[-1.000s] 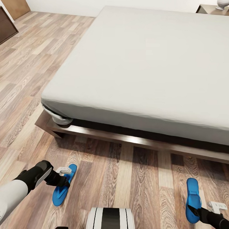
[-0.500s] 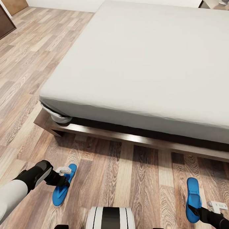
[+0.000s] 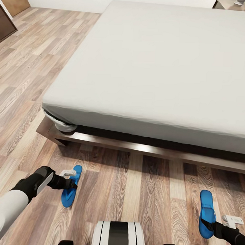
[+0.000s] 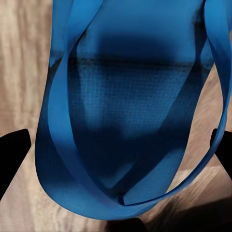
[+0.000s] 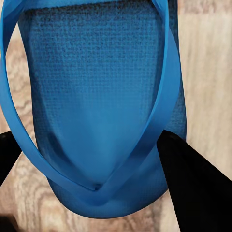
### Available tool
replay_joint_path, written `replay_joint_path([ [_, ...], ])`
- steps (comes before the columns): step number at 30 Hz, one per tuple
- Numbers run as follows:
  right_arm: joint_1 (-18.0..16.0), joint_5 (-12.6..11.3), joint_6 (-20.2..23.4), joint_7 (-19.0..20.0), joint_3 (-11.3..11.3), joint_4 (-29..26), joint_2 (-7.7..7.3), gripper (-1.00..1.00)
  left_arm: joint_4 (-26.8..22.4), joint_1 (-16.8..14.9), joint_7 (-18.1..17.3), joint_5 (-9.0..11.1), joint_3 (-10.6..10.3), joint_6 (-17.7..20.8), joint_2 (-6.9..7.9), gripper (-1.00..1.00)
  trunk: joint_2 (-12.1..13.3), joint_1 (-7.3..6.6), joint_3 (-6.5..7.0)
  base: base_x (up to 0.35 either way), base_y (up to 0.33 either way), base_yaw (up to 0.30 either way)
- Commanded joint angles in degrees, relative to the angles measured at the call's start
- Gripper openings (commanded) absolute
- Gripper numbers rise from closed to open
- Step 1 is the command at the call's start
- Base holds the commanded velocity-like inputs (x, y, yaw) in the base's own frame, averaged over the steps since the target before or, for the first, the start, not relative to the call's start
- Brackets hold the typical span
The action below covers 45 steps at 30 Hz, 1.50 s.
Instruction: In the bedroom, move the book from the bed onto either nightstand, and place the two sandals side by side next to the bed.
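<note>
The bed (image 3: 159, 67) has a pale-grey mattress on a dark wood frame and spans the upper part of the head view. The book is out of view. One bright blue sandal (image 3: 68, 200) hangs tilted just above the plank floor at lower left, with my left gripper (image 3: 69, 186) shut on it. In the left wrist view its sole (image 4: 130, 121) lies between the black fingers (image 4: 12, 154). The other sandal (image 3: 206, 206) is at lower right, held by my right gripper (image 3: 211, 224). Its strap and sole (image 5: 96, 96) sit between the fingers (image 5: 193, 188). A nightstand (image 3: 225, 4) peeks in at top right.
Wood-plank floor (image 3: 141, 193) runs between my base (image 3: 118, 235) and the bed frame (image 3: 142, 148). A dark cabinet (image 3: 4, 24) and a brown door (image 3: 13, 0) stand at the far left. Open floor lies to the left of the bed.
The view first shifted slightly toward the bed. Then my left gripper moved up and toward the bed with its sandal. The right gripper and its sandal kept their place.
</note>
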Motion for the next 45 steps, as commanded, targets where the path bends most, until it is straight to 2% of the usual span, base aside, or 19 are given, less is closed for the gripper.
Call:
replay_joint_path([
  [1,-0.05,0.2,0.37,0.42,-0.18,-0.09,0.03,-1.0,-0.08,-0.04,0.08,0.31,-0.36,0.18,0.06,-1.0,-0.02,-0.01,-0.03,0.0,0.0,0.0],
  [4,-0.05,0.19,0.37,0.42,-0.18,-0.09,0.03,-1.0,-0.1,-0.04,0.09,0.27,-0.34,0.2,0.05,-1.0,-0.02,-0.01,-0.03,0.0,0.0,0.0],
  [9,-0.05,0.2,0.37,0.42,-0.18,-0.09,0.03,-1.0,-0.1,-0.04,0.1,0.26,-0.36,0.26,0.05,-1.0,-0.08,0.12,-1.14,0.0,0.0,0.0],
  [16,-0.05,0.2,0.34,0.42,-0.18,-0.09,0.03,-1.0,-0.1,-0.04,0.1,0.26,-0.36,0.27,0.05,-1.0,-0.08,0.12,-1.14,0.0,0.0,0.0],
  [22,-0.03,0.2,0.28,0.42,-0.18,-0.09,0.11,-1.0,-0.19,-0.04,0.1,0.26,-0.36,0.27,0.05,-1.0,-0.16,0.27,-2.47,0.0,0.0,0.0],
  [37,-0.04,0.2,0.2,0.42,-0.18,-0.01,0.12,-1.0,-0.13,-0.04,0.1,0.26,-0.27,0.27,0.13,-1.0,-0.16,0.27,-2.47,0.0,0.0,0.0],
  [40,-0.06,0.2,0.19,0.42,-0.18,0.0,0.12,-1.0,-0.13,-0.04,0.1,0.26,-0.27,0.27,0.13,-1.0,-0.2,0.35,-3.14,0.0,0.0,0.0],
  [45,-0.06,0.2,0.19,0.42,-0.18,0.0,0.12,-1.0,-0.16,-0.04,0.1,0.26,-0.27,0.27,0.13,-1.0,-0.2,0.35,-3.14,0.0,0.0,0.0],
])
